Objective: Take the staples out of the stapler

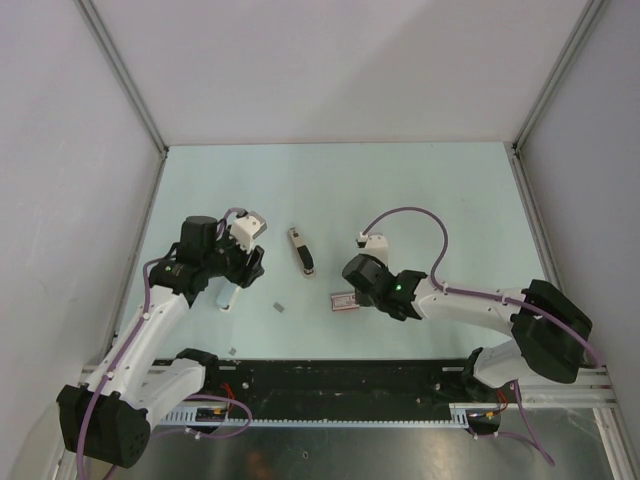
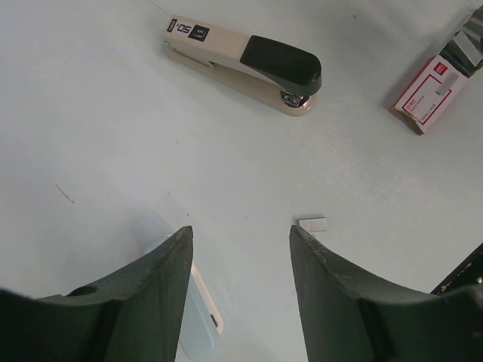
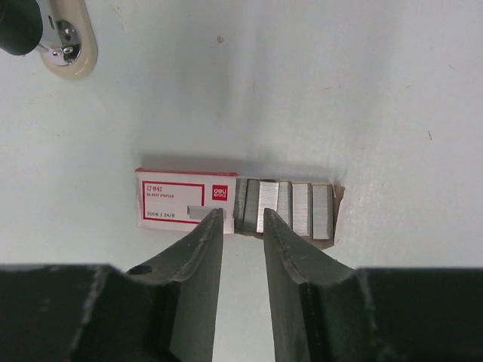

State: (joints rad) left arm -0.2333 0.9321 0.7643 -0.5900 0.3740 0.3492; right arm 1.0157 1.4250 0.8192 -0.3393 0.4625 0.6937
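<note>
Left claw [image 2: 240, 234]: spread wide, empty, touching nothing, hanging over the tabletop [image 2: 113, 151]. I count one pale plastic piece [image 2: 198, 317] lying under its left finger. One loose strip of staples [image 2: 312, 223] sits on the tabletop just off its right fingertip. One stapler [image 2: 241, 64] lies flat farther out, apart from both claws. One pink-and-white box [image 3: 181, 200], end open, several strips inside. Right claw [image 3: 241, 219]: narrow gap, nothing pinched, tips at the box's near edge. I can't tell if they touch it.

Room lying open around the stapler [image 1: 301, 250]
The staple box [image 1: 345, 301] and right gripper [image 3: 243, 220] are sitting off its near right side.
</note>
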